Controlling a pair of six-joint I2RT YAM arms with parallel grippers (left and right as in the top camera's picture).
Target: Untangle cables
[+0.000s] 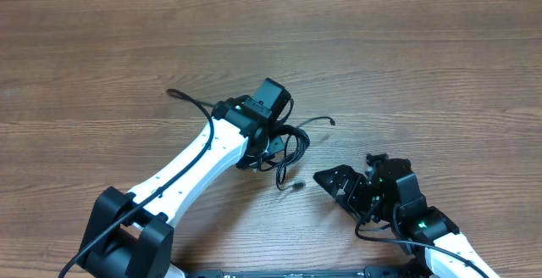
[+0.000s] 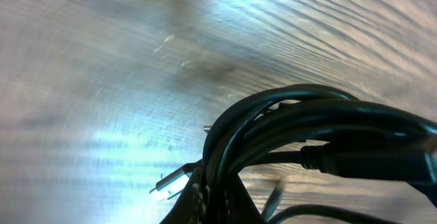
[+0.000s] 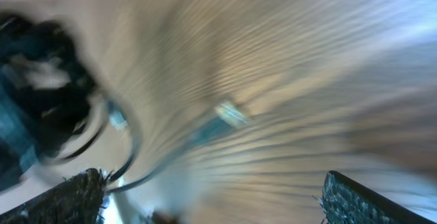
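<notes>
The cables (image 1: 294,142) are a small bunch of thin black cords held above the wooden table. One end (image 1: 331,122) trails right, and a silver-tipped plug (image 1: 296,186) lies toward the front. My left gripper (image 1: 269,147) sits on the bunch's left side and is shut on it. In the left wrist view the looped cords (image 2: 307,125) fill the lower right, pinched at the fingers (image 2: 218,207), with a silver plug (image 2: 171,183) beside them. My right gripper (image 1: 351,172) is open and empty, right of the plug. The blurred right wrist view shows its fingers (image 3: 215,197) wide apart, a cord (image 3: 130,149) and the plug (image 3: 232,113).
The wooden table (image 1: 406,58) extends bare to the back and both sides. The left arm's own black wire (image 1: 182,97) loops out beside its forearm. The left arm's wrist shows as a dark blur in the right wrist view (image 3: 41,94).
</notes>
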